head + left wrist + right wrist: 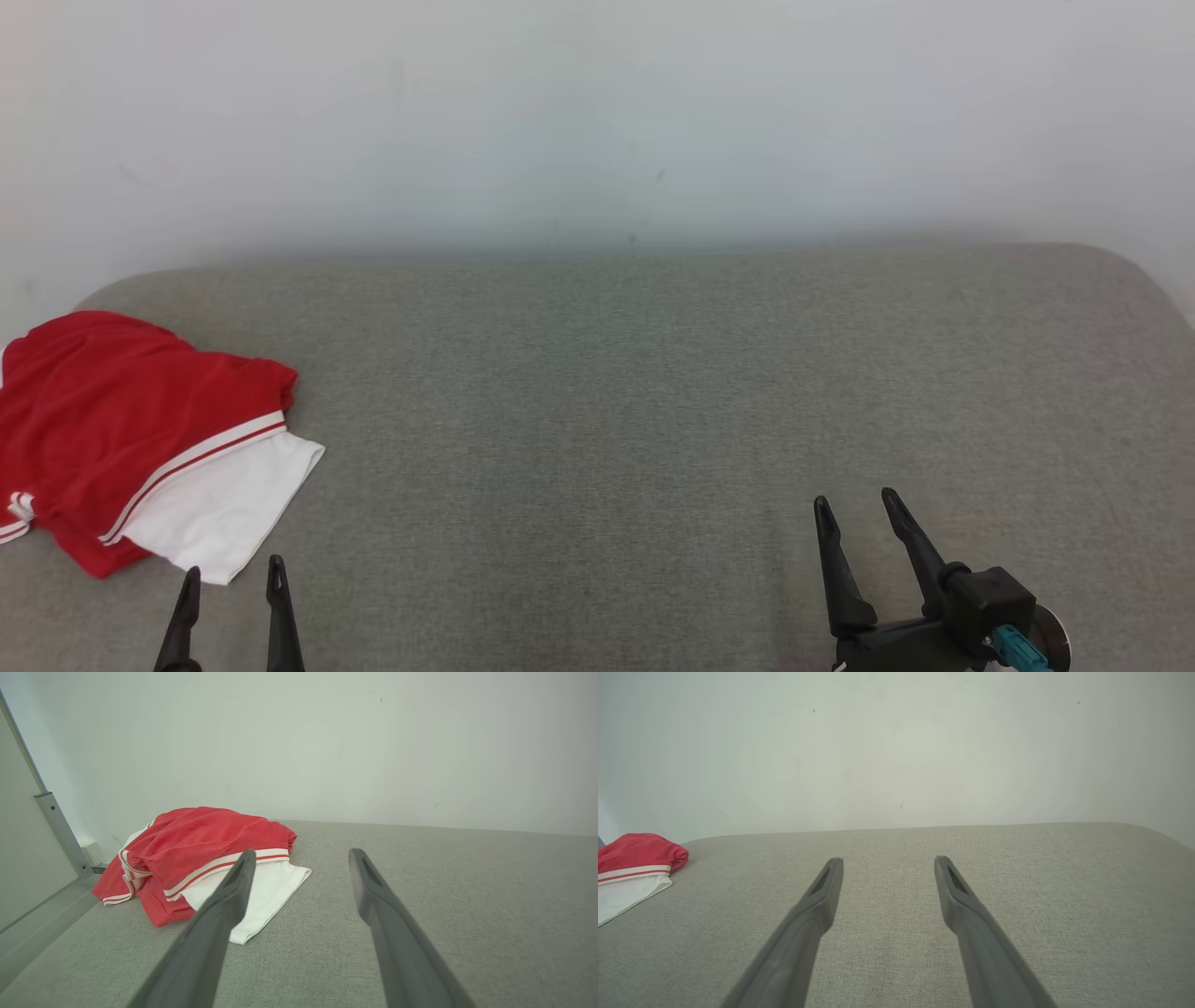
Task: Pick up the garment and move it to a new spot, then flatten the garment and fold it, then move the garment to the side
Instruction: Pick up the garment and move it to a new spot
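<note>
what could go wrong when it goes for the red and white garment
1. The garment is bunched in layers. The open left pincer might pinch just the white flap nearest it, leaving the rest dragging.
2. It lies at the left edge of the grey surface, beside a metal rail, so a nudge could push it off.
3. The right pincer, also open, is far across the surface, so a one-armed lift may leave it crumpled.

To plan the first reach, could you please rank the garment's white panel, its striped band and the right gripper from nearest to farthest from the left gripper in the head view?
From the left gripper:
1. White panel, just ahead, slightly left.
2. Striped band, just beyond the panel.
3. Right gripper, far across on the right.
</note>
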### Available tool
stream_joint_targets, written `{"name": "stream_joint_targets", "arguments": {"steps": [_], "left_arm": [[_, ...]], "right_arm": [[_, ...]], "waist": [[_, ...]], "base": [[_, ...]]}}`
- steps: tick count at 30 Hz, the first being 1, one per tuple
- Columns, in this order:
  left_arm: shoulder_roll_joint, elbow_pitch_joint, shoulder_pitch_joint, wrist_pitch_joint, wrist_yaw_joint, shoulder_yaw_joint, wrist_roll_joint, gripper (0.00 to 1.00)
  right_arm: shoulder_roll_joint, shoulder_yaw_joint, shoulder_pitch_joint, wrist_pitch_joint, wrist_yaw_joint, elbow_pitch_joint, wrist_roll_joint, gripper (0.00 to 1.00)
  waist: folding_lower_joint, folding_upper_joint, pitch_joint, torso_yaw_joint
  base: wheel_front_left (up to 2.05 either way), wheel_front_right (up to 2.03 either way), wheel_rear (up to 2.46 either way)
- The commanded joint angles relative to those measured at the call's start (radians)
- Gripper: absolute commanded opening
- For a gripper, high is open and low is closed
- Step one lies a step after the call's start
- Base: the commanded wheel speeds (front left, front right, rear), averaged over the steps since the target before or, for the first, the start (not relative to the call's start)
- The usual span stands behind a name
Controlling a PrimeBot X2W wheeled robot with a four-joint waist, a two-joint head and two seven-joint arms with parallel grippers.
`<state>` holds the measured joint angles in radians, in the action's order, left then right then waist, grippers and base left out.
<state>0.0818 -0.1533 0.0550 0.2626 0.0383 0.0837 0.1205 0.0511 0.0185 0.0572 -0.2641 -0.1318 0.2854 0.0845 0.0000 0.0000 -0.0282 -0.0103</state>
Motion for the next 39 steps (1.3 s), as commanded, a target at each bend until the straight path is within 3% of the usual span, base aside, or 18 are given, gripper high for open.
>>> {"name": "stream_joint_targets", "arguments": {"steps": [1, 30, 39], "left_arm": [[0.0, -0.004, 0.002, 0.004, -0.003, 0.002, 0.007, 1.0], [0.03, -0.003, 0.025, -0.022, -0.053, 0.023, 0.027, 1.0], [0.022, 0.031, 0.062, -0.008, -0.088, 0.06, 0.054, 1.0]], "right_arm": [[-0.001, 0.001, -0.008, -0.001, 0.002, -0.001, 0.009, 1.0], [-0.002, 0.013, -0.028, -0.001, 0.002, 0.011, 0.038, 1.0], [-0.001, 0.063, 0.023, -0.001, 0.002, 0.032, 0.023, 1.0]], "waist": [[0.0, 0.0, -0.002, 0.021], [0.0, 0.0, 0.007, 0.501], [0.0, 0.0, 0.037, 0.531]], "base": [[0.0, 0.0, 0.0], [0.0, 0.0, 0.0], [0.0, 0.0, 0.0]]}}
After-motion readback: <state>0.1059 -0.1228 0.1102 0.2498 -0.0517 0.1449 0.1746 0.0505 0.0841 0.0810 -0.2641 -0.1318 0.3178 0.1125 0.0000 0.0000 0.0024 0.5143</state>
